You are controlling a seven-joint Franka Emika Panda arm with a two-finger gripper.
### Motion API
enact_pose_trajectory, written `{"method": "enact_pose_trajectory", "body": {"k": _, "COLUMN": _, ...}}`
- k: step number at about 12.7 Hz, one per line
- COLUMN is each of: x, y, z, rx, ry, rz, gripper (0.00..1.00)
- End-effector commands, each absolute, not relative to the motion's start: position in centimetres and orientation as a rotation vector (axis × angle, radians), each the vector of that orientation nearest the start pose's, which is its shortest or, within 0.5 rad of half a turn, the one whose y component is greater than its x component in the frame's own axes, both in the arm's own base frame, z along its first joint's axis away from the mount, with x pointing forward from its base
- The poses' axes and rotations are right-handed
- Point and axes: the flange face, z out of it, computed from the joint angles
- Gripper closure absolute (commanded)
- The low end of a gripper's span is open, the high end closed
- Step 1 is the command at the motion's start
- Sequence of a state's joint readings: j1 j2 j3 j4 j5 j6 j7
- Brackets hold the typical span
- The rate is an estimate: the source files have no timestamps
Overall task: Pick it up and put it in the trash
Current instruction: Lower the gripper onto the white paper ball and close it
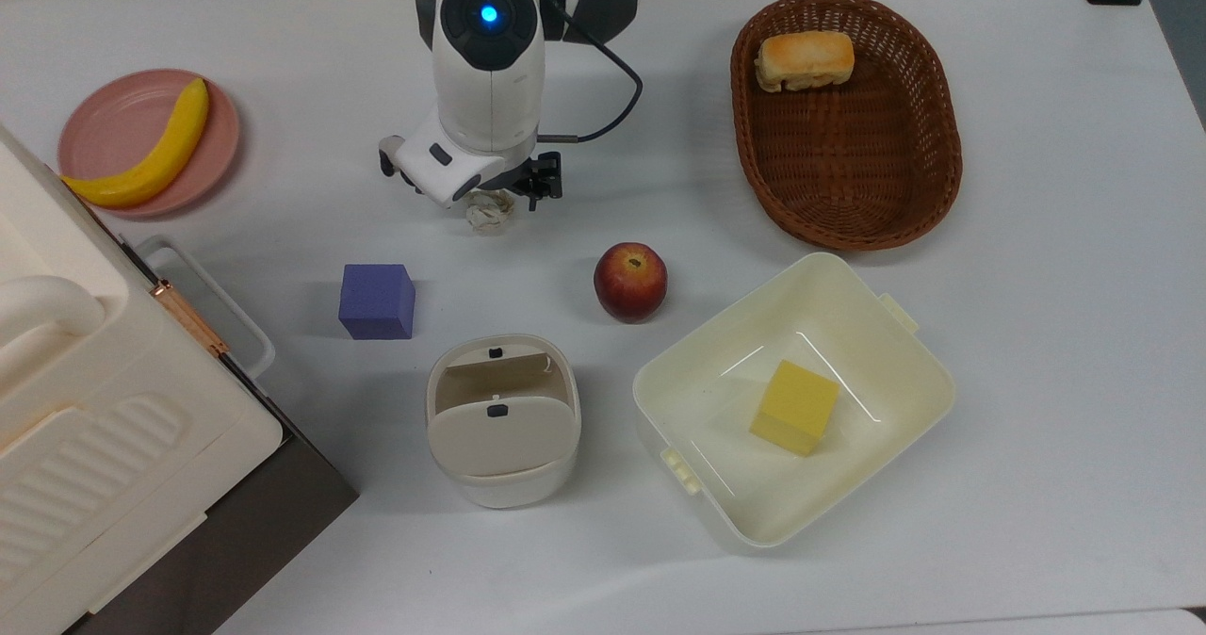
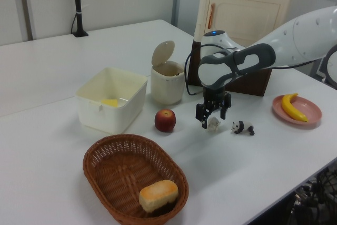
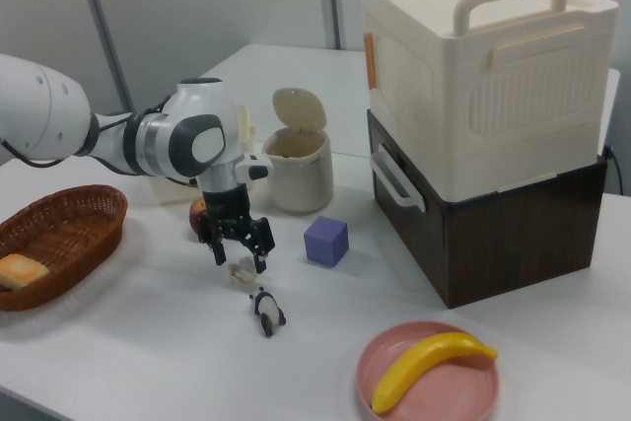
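Note:
The crumpled off-white paper ball (image 1: 490, 219) (image 2: 213, 125) (image 3: 243, 270) lies on the white table between the panda figurine and the apple. My gripper (image 1: 490, 203) (image 2: 213, 121) (image 3: 240, 255) has come down right over it and is open, with one black finger on each side of the ball. In the right view the fingertips (image 3: 261, 262) reach down almost to the table. The trash bin (image 1: 502, 418) (image 2: 167, 82) (image 3: 299, 170) stands cream-white with its flap lid tipped up, toward the bottom of the top view from the ball.
Close by are the panda figurine (image 2: 242, 128) (image 3: 265, 311), a red apple (image 1: 630, 282) and a purple cube (image 1: 377, 301). A cream tub (image 1: 928, 371) holds a yellow block. A wicker basket (image 1: 848, 145) holds bread. A pink plate (image 1: 113, 122) carries a banana. A large handled box (image 1: 94, 447) fills the top view's left.

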State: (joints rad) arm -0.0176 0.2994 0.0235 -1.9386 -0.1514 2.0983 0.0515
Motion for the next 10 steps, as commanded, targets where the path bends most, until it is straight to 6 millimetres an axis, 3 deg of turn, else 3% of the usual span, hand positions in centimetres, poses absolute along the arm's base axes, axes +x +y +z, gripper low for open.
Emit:
{"method": "enact_pose_trajectory", "body": {"k": 1, "x": 60.2, "y": -0.2, "z": 31.9, "rx": -3.286, "ry": -0.085, "rz": 0.196, "gripper": 0.55}}
{"method": "enact_pose_trajectory", "body": {"k": 2, "x": 60.3, "y": -0.2, "z": 32.2, "rx": -3.285, "ry": -0.080, "rz": 0.188, "gripper": 0.80}}
{"method": "enact_pose_trajectory", "body": {"k": 3, "x": 60.3, "y": -0.2, "z": 32.1, "rx": -3.285, "ry": -0.083, "rz": 0.188, "gripper": 0.94}}
{"method": "enact_pose_trajectory", "body": {"k": 4, "x": 60.4, "y": -0.3, "z": 32.3, "rx": -3.285, "ry": -0.092, "rz": 0.185, "gripper": 1.00}}
{"method": "enact_pose_trajectory", "body": {"k": 8, "x": 60.5, "y": -0.5, "z": 32.4, "rx": -3.281, "ry": -0.080, "rz": 0.180, "gripper": 1.00}}
{"method": "enact_pose_trajectory", "body": {"k": 10, "x": 61.6, "y": -0.5, "z": 34.4, "rx": -3.280, "ry": -0.044, "rz": 0.111, "gripper": 1.00}}
